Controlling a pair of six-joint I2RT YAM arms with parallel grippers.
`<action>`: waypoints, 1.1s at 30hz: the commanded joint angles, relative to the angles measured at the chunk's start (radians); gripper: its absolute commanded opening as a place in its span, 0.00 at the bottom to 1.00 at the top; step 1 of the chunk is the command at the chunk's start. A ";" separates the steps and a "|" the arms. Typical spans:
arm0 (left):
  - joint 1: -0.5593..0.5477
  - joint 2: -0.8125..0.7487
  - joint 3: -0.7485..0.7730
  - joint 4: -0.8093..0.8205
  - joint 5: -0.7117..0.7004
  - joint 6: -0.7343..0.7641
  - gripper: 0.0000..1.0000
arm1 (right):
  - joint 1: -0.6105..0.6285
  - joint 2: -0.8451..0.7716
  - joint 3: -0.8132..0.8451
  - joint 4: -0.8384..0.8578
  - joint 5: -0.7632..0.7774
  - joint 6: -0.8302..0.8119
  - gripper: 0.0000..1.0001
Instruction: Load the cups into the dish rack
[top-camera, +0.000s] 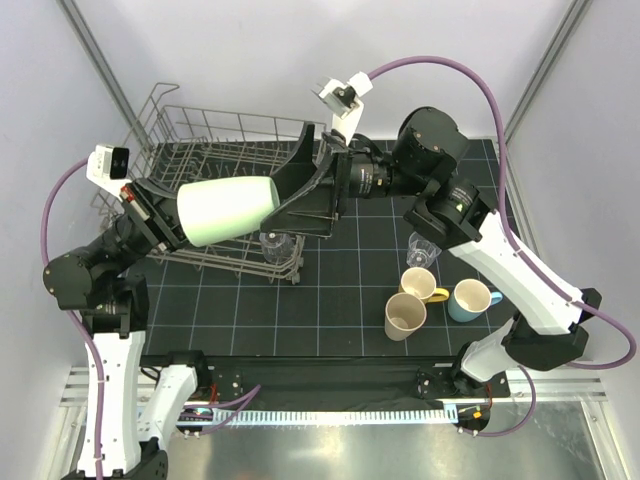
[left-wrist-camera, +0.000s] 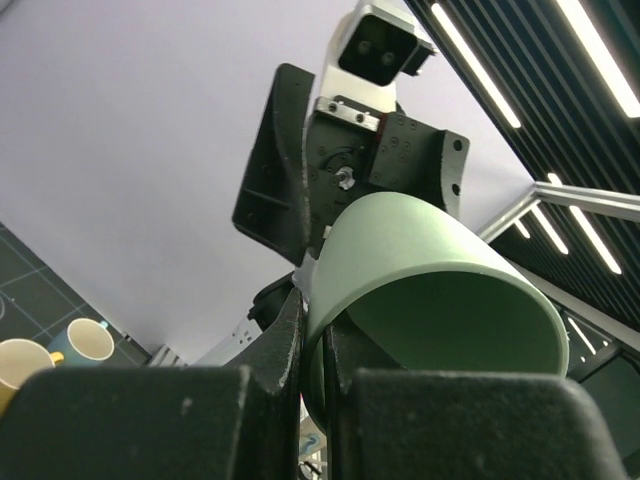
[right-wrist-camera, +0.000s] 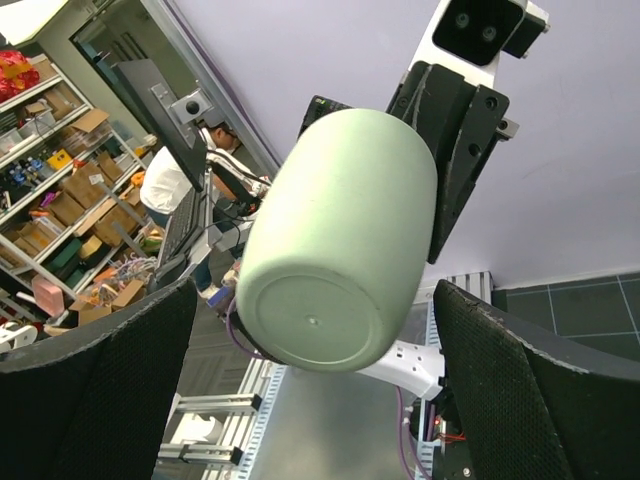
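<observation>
My left pincer (top-camera: 172, 228) clamps the mint cup (top-camera: 225, 210) over the rack (top-camera: 200, 130), right pincer (top-camera: 282, 200) gaping round its base; tan cup (top-camera: 405, 316), cream mug (top-camera: 420, 284), blue mug (top-camera: 468, 300) and a tumbler (top-camera: 422, 250) wait lower right on the counter (top-camera: 330, 290).

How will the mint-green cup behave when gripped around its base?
Probably rigid: the mint-green cup holds shape under the left gripper's rim pinch. Its smooth, rounded wall looks slippery; the right gripper's open fingers might slide. Lying sideways, it would likely roll if released.
</observation>
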 joint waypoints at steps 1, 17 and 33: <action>-0.002 -0.019 0.008 -0.094 -0.014 0.055 0.00 | 0.013 -0.006 0.047 0.009 0.035 -0.013 1.00; -0.002 -0.065 -0.010 -0.187 -0.040 0.106 0.00 | 0.035 0.036 0.053 0.020 0.077 -0.001 0.91; -0.002 -0.074 -0.013 -0.219 -0.046 0.121 0.01 | 0.036 0.051 0.033 0.071 0.106 0.037 0.61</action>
